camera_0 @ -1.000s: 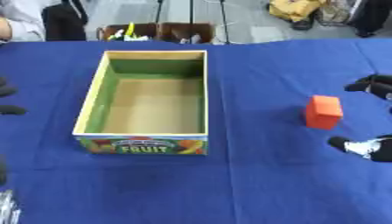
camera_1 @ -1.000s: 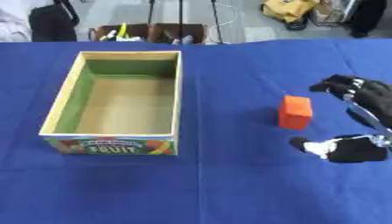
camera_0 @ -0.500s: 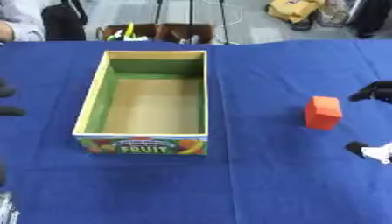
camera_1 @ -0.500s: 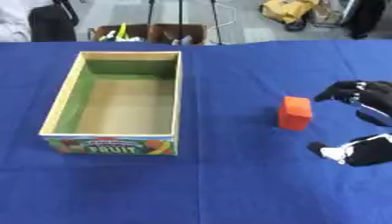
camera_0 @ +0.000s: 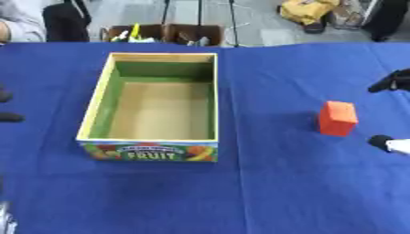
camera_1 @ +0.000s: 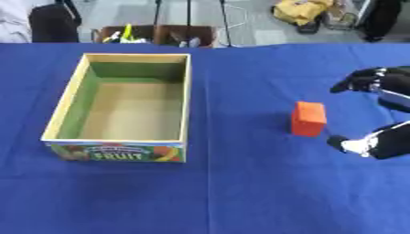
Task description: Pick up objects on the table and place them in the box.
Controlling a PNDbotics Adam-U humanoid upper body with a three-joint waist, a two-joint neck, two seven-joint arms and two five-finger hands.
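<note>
An orange block [camera_1: 308, 119] stands upright on the blue tablecloth, right of the middle. My right hand [camera_1: 387, 86] is open just to its right, fingers spread above and thumb [camera_1: 374, 144] below, not touching the block. The open cardboard box [camera_0: 96, 107] with green inner walls and a FRUIT label sits left of centre and holds nothing. My left hand [camera_0: 8, 117] shows only as dark fingertips, spread apart, at the left edge of the left eye view.
The blue cloth [camera_0: 264, 183] covers the whole table. Beyond the far edge are a brown crate with small items [camera_0: 164, 34], stand legs, a yellow bag [camera_1: 303, 11] and seated people.
My right hand has drawn back a little to the right, away from the orange block. Block, box and left hand stay where they were.
</note>
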